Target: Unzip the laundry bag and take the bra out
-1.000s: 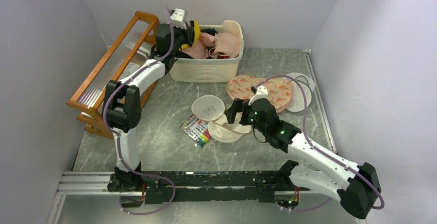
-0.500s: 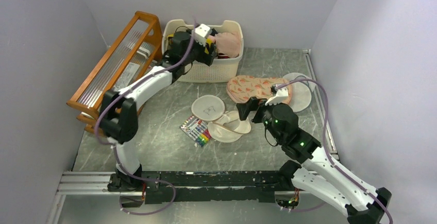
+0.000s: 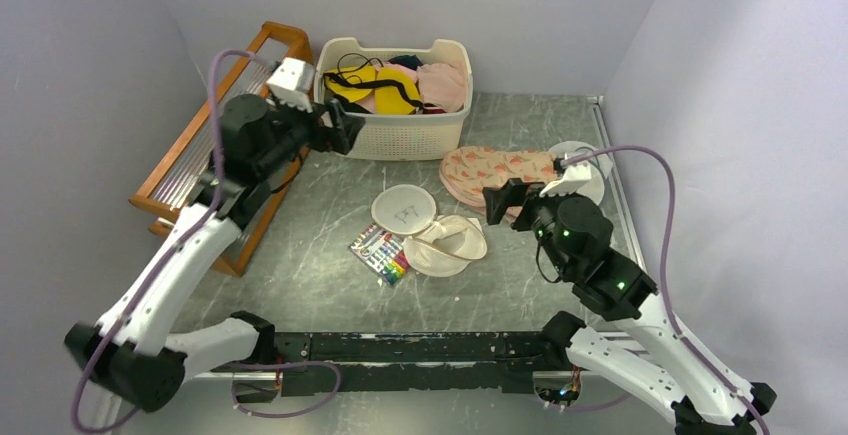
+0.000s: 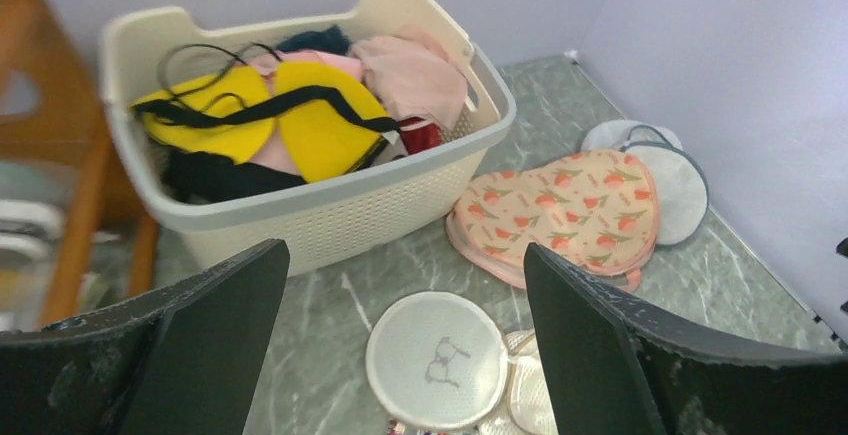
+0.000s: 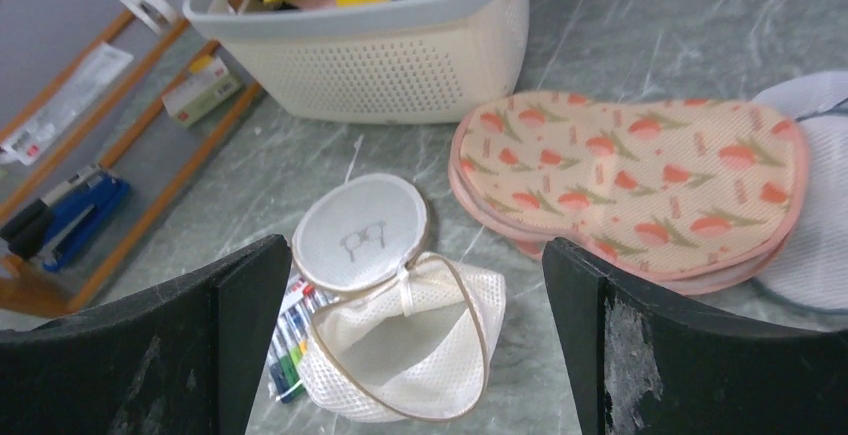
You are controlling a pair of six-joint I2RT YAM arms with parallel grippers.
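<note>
The laundry bag (image 3: 447,245) lies unzipped mid-table, its cream mesh body gaping and empty, its round lid (image 3: 404,208) with the small bra emblem flipped back flat. A yellow bra (image 3: 385,87) with black straps rests on the clothes in the white basket (image 3: 400,135). My left gripper (image 3: 338,127) hovers open and empty just left of the basket's front; its wrist view shows the bra (image 4: 260,120) and the lid (image 4: 435,360). To the right of the bag, above the table, my right gripper (image 3: 503,201) is open and empty, looking down at the bag (image 5: 405,340).
A wooden rack (image 3: 215,125) stands along the left wall. A pack of coloured markers (image 3: 380,253) lies partly under the bag. A peach print fabric piece (image 3: 490,170) and a white mesh disc (image 3: 588,170) lie at the right, near the wall.
My left gripper, shut on the yellow bra over the basket a second ago, has opened and drawn back to the left; the bra now lies in the basket. My right arm has backed off rightward.
</note>
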